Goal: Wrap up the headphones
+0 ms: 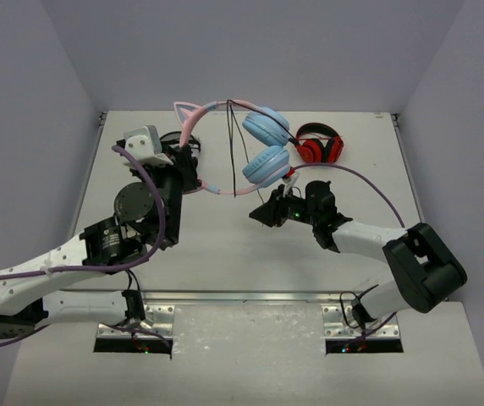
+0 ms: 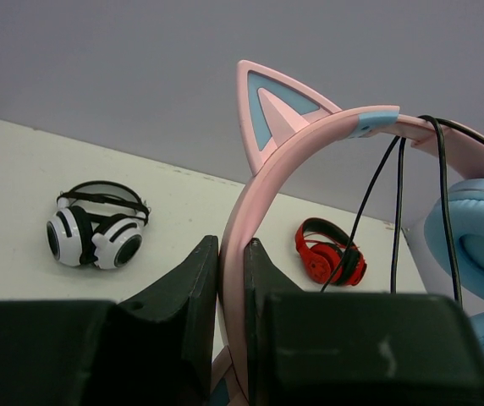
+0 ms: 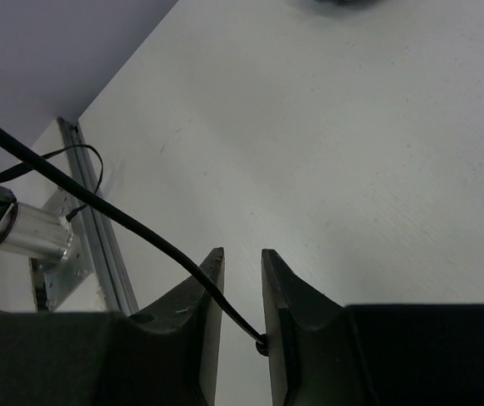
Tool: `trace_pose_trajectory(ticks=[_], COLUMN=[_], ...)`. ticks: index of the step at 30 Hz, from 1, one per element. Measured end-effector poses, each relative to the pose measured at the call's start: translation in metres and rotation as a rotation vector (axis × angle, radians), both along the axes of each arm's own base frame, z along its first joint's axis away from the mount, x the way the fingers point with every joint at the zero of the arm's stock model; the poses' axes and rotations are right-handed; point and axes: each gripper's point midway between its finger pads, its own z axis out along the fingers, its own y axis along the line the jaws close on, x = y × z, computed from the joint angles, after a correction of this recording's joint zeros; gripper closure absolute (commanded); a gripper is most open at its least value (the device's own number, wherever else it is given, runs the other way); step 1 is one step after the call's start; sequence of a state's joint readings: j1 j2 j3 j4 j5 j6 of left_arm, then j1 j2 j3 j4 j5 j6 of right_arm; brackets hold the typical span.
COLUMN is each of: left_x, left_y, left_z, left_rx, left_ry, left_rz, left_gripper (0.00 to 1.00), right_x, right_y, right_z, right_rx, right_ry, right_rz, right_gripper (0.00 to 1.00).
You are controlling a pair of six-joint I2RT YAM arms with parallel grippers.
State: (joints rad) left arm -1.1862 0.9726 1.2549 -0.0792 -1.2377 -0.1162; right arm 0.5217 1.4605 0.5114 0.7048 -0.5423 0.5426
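White table point(image 1: 225, 245), grey walls all round, and the left gripper point(image 2: 232, 254) is clamping the pink headband point(image 2: 255, 203) of the headphones point(image 1: 263, 148), holding them upright toward the far side, while the right gripper point(image 3: 242, 279) is open around their black cable point(image 3: 98, 203), with a red-and-black pair point(image 1: 320, 145) sitting just behind.
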Motion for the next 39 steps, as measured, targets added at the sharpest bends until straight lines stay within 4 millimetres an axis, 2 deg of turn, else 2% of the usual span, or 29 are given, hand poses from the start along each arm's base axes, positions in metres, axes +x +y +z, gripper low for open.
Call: trace_pose_trajectory(ticks=[2,4,10,13,14,15,17,21,24,28,32,39], left_x=[0.0,0.0,0.0,0.0,0.0,0.0,0.0,-0.001,0.002,0.019,0.042,0.088], left_y=[0.0,0.0,0.0,0.002,0.002,0.003,0.006,0.013,0.016,0.016,0.027,0.046], left_z=[0.0,0.0,0.0,0.0,0.0,-0.001,0.0,0.001,-0.002,-0.012,-0.03,-0.053], left_rx=[0.001,0.001,0.001,0.002,0.003,0.001,-0.006,-0.023,-0.03,-0.052,-0.026,0.035], left_ry=[0.0,0.001,0.001,0.002,0.003,0.003,0.003,0.006,0.012,0.022,0.053,0.126], left_rz=[0.001,0.002,0.003,0.01,0.013,0.017,0.031,0.068,0.105,0.157,0.224,0.307], left_gripper=[1.0,1.0,0.99,1.0,1.0,1.0,1.0,1.0,1.0,1.0,1.0,1.0], right_x=[-0.001,0.0,0.001,0.0,0.0,0.0,-0.001,-0.009,-0.023,-0.047,-0.056,-0.08], right_y=[-0.001,-0.002,-0.003,-0.004,-0.005,-0.006,-0.008,-0.011,-0.007,0.006,0.007,0.006], right_z=[-0.002,-0.001,0.0,-0.003,-0.005,-0.007,-0.012,-0.016,-0.01,0.009,0.026,0.031], right_rx=[-0.004,-0.005,-0.008,-0.014,-0.019,-0.024,-0.037,-0.052,-0.064,-0.07,-0.069,-0.092], right_ry=[0.003,-0.003,-0.013,-0.01,-0.01,-0.009,-0.002,0.002,-0.036,-0.127,-0.191,-0.226], right_rz=[-0.005,-0.009,-0.016,-0.02,-0.024,-0.029,-0.034,-0.042,-0.03,0.011,0.005,0.029], right_gripper=[0.65,0.62,0.62,0.68,0.75,0.86,0.97,0.99,0.99,0.99,0.99,0.99])
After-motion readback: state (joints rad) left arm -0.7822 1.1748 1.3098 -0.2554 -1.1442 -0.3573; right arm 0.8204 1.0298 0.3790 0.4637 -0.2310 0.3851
